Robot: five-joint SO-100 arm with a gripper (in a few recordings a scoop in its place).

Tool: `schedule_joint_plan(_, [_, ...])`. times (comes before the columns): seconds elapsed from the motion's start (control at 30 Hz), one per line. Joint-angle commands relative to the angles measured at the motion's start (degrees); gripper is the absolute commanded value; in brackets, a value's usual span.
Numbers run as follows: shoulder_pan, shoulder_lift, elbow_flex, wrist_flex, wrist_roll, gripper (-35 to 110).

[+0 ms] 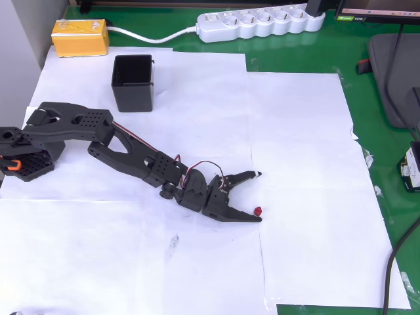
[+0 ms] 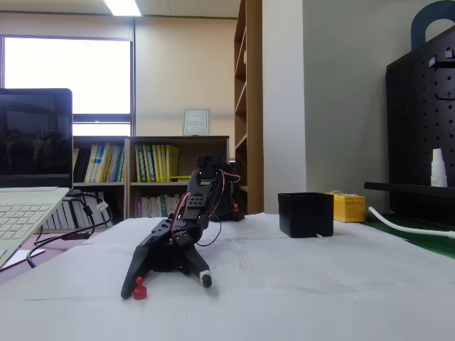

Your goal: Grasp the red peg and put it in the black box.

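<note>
Office/study rm: bookshelves (image 2: 153, 174) w/ books, laptop (image 2: 25, 213), power strip (image 1: 262, 23), pegboard (image 2: 421, 128) on desk

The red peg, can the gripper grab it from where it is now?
Probably yes. The gripper is open and low over the paper, and the red peg stands right beside one fingertip with nothing between them; a slight shift should bracket it.

A yellow block (image 1: 80, 37) sits beside a white power strip (image 1: 261, 23) (its cable trailing left) on green matting (image 1: 295, 62).

Your claw (image 2: 167, 283) sits low on the bench (image 2: 298, 284), spread beside the red peg (image 2: 139, 288); the black box (image 2: 306, 214) stands well apart.
</note>
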Motion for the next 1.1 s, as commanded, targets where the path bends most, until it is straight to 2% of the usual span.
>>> schedule_joint_plan(0.0, [1.23,0.09,2.37,-0.88,-0.88,46])
schedule_joint_plan(0.5, [0.88,-0.18,1.85,1.85,-5.62,44])
schedule_joint_plan(1.07, [0.62,-0.18,1.05,0.88,-5.54,21])
